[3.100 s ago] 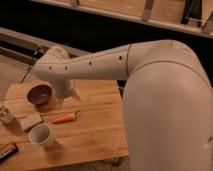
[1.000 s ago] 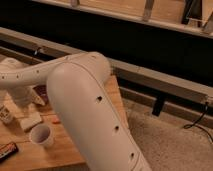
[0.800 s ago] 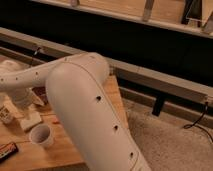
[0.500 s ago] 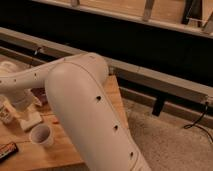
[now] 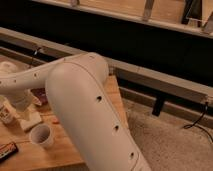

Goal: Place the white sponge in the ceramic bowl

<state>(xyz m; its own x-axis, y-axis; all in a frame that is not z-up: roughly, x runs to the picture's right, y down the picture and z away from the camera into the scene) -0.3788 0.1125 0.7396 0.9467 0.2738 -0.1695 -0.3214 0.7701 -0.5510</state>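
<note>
The white sponge [image 5: 31,121] lies flat on the counter [image 5: 61,153], toward its left side, with a white cup [image 5: 41,135] just nearer and the ceramic bowl [image 5: 40,95] just beyond it, half hidden by the arm. The end effector [image 5: 21,106] hangs directly over the sponge's left edge, spread wide and gripping nothing that can be seen. The step in hand looks like the approach. Next it should settle, pinch the sponge, lift, and carry it a short way back to the bowl.

White arm, elbow in the foreground, forearm toward the view's left, end effector [image 5: 23,107] low at its tip.
</note>
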